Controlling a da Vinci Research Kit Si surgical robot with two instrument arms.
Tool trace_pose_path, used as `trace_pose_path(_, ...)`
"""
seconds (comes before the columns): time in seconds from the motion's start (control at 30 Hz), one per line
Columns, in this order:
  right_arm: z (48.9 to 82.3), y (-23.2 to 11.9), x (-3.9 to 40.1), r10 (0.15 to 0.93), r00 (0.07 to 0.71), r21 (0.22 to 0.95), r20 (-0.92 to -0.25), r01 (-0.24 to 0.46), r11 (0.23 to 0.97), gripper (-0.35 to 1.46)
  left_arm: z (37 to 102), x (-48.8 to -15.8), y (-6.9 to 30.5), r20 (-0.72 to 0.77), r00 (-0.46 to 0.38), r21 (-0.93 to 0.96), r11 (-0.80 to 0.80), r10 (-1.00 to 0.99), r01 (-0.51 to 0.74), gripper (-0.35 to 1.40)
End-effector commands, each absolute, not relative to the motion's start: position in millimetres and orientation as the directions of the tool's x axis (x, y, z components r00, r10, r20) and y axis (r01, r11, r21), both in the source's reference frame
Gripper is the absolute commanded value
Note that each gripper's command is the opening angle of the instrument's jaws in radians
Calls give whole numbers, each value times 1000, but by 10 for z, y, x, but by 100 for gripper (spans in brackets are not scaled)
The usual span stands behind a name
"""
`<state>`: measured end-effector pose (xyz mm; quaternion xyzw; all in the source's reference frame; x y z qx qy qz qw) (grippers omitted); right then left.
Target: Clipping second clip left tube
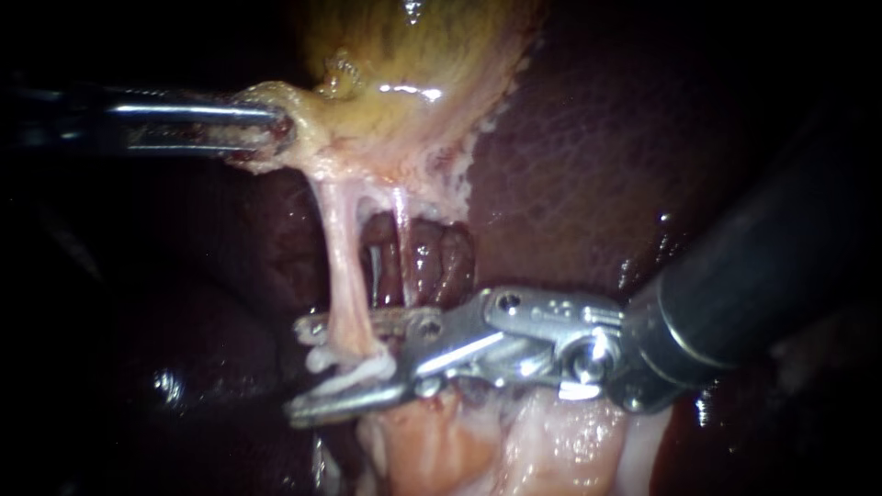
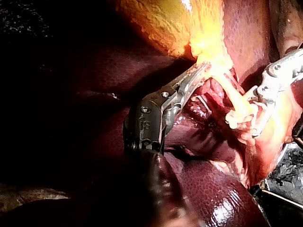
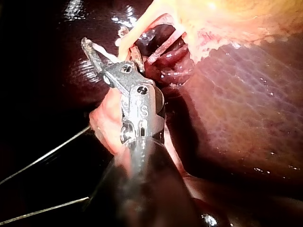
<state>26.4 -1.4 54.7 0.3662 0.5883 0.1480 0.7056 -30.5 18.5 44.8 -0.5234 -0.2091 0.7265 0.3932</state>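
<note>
The left tube (image 1: 340,266) runs pale and taut from the gallbladder (image 1: 404,55) down toward the tissue below. A thinner right tube (image 1: 401,248) runs beside it. My right instrument (image 1: 301,369) comes in from the right with its jaws open, one on each side of the left tube's lower end. A white clip (image 1: 363,367) shows on the tube between them. My left instrument (image 1: 280,129) is shut on the gallbladder's pale neck tissue and holds it to the left. In the right wrist view the right instrument (image 3: 109,52) straddles the tube (image 3: 142,23).
Dark red liver (image 1: 588,165) surrounds the site on the right and behind the tubes. Pale pink tissue (image 1: 441,441) lies under the right instrument's jaws. The right instrument's thick dark shaft (image 1: 763,266) fills the right side.
</note>
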Motion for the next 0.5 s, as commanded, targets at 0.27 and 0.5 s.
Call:
trace_pose_path(0.27, 539, -12, 263, 642, 260, 692, -721, 226, 686, 43, 448, -305, 186, -596, -143, -716, -603, 790, -352, -35)
trace_pose_path(0.5, 544, -10, 256, 641, 261, 692, -722, 228, 685, 21, 448, -305, 186, -596, -143, -716, -603, 790, -352, -35)
